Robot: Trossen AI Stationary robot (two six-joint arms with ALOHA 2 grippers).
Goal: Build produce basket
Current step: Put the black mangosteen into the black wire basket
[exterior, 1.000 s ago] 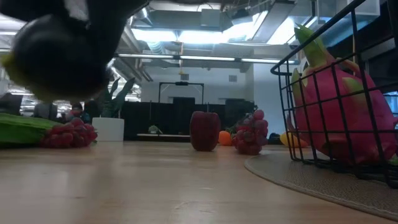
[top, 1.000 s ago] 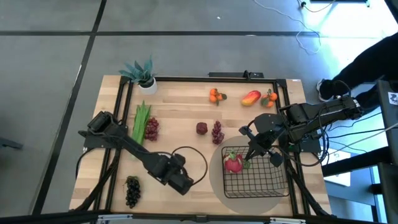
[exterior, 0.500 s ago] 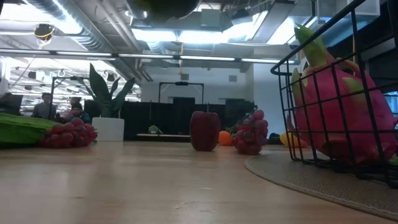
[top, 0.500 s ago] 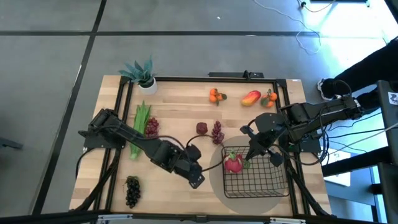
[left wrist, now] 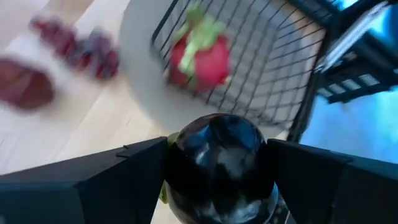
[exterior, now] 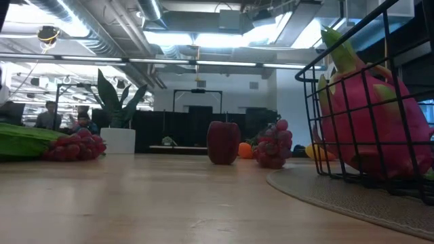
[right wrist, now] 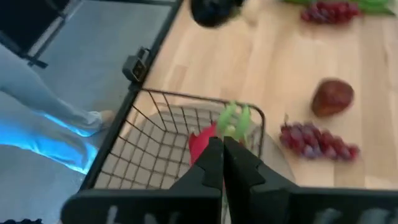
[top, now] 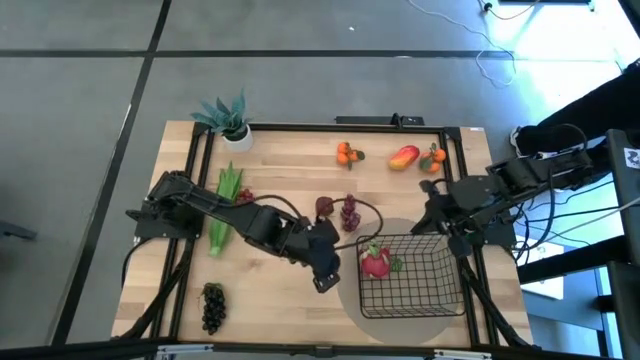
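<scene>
The black wire basket (top: pixel 415 280) stands on a round grey mat (top: pixel 350 290) at the near right, with a pink dragon fruit (top: pixel 376 263) in its left end. Just left of the basket, above the table, my left gripper (top: pixel 325 272) is shut on a glossy black round fruit (left wrist: pixel 217 158). My right gripper (top: pixel 430 216) is shut and holds nothing; it hangs above the basket's far edge. No gripper shows in the low view, where the dragon fruit (exterior: pixel 366 122) leans on the basket's wire wall. My left gripper pinches the black fruit's two opposite sides (left wrist: pixel 177 165) between its fingers (left wrist: pixel 118 180). The fingers slant down toward the basket. The fruit is lifted clear of the table, with a yellow-green bit at its lower edge.
On the table lie a dark red fruit (top: pixel 325 205), purple grapes (top: pixel 349 212), red grapes (top: pixel 243 205), a green stalk (top: pixel 225 195), dark grapes (top: pixel 212 305), tangerines (top: pixel 346 153), and a mango (top: pixel 403 156). A potted plant (top: pixel 228 118) stands far left.
My left gripper has risen out of the low view and swung from the near middle of the table toward the basket, rolling as it went, with the black fruit held. My right gripper has drawn back from over the dragon fruit toward the far right, still shut.
</scene>
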